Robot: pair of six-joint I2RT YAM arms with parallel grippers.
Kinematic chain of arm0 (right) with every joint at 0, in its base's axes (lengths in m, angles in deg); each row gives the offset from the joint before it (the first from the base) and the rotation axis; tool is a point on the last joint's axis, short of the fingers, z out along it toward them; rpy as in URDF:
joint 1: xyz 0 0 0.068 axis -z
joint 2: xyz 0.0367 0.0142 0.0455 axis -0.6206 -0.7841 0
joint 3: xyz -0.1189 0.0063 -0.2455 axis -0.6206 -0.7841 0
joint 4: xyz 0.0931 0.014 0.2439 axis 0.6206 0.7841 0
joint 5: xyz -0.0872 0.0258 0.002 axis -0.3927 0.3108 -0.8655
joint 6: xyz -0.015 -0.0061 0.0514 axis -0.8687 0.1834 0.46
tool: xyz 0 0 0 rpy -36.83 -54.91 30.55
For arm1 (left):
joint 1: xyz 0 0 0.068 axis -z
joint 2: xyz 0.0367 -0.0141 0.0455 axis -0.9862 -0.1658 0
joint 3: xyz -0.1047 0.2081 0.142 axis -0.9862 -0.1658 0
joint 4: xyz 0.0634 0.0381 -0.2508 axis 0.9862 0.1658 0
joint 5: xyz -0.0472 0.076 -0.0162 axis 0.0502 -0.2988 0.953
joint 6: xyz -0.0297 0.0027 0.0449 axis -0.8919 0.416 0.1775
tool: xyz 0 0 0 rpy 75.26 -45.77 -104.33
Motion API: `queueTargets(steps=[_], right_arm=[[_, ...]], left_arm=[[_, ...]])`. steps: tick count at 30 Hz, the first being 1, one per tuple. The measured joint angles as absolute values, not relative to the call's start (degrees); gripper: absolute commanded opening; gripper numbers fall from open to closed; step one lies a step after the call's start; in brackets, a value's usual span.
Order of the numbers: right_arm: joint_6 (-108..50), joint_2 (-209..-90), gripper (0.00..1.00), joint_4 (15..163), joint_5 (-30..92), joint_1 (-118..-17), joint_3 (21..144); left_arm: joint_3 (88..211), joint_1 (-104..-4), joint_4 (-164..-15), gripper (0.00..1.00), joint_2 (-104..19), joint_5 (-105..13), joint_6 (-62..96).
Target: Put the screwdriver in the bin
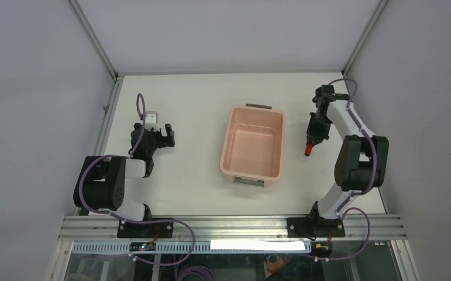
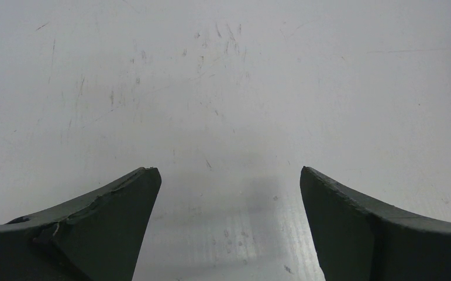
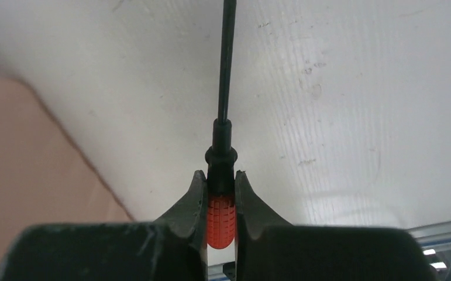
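A scuffed white table, walled in by plain grey panels, is lying beneath both my arms. My right claw is pinching the small red-handled screwdriver with a thin black shaft. I am gripping it at the top of the ribbed handle, just behind the black collar, so the shaft is pointing straight out ahead of my fingers. I judge that this is keeping the tool steady for carrying.

The screwdriver is hanging just beside the right long wall of the rectangular salmon-pink plastic bin, outside it and not yet over the opening. How high it is riding I cannot tell. Only bare table is showing between my claw and that flared rim, so the rim is the one edge I am needing to clear. My left claw is spread wide over the table, gripping nothing, well apart on the bin's other side.
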State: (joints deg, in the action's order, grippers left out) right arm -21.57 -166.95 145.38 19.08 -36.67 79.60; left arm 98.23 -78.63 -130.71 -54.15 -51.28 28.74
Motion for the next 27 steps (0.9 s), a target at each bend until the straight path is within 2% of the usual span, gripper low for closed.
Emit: queueTargets(steps=[8,13,20,22,27], right_arm=[[-21.3,-155.1,0.00,161.8,20.8,-36.7,93.1],[-18.2,-150.1,0.00,166.7,21.8,-39.1,97.5],[-10.2,-147.3,0.00,163.1,23.1,-60.1,100.6],[-8.0,-149.0,0.00,160.5,22.4,-67.1,101.5],[-5.0,-155.3,0.00,155.0,20.3,-76.1,101.7]], left_arm=[[98.2,-78.6,-130.7,0.99,-54.2,-51.3,28.7],[98.2,-78.6,-130.7,0.99,-54.2,-51.3,28.7],[98.2,-78.6,-130.7,0.99,-54.2,-51.3,28.7],[98.2,-78.6,-130.7,0.99,-54.2,-51.3,28.7],[98.2,-78.6,-130.7,0.99,-54.2,-51.3,28.7]])
